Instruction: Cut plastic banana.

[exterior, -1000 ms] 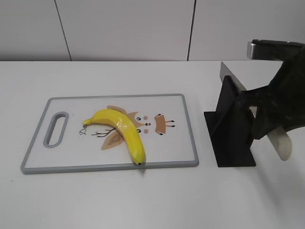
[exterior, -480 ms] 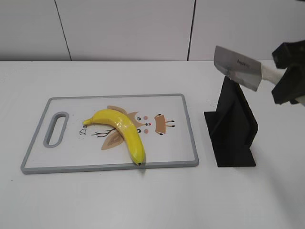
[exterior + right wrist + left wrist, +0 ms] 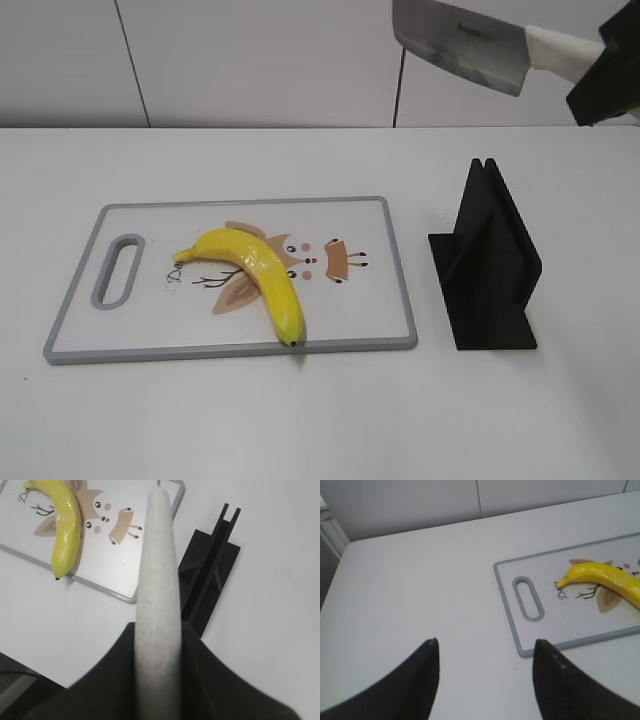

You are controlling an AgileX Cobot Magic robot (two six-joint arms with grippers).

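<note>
A yellow plastic banana (image 3: 255,271) lies on a white cutting board with a grey rim (image 3: 395,250); it also shows in the left wrist view (image 3: 605,577) and the right wrist view (image 3: 66,530). My right gripper (image 3: 605,85) is shut on the white handle (image 3: 159,580) of a knife (image 3: 460,42), held high at the top right, blade pointing left. My left gripper (image 3: 485,645) is open and empty over bare table, left of the board's handle slot (image 3: 528,598).
A black knife stand (image 3: 488,265) stands empty to the right of the board; it also shows in the right wrist view (image 3: 212,560). A wall runs along the table's far edge.
My right gripper has lifted the knife out of the black stand and raised it up and to the left. The banana and board have not moved.
</note>
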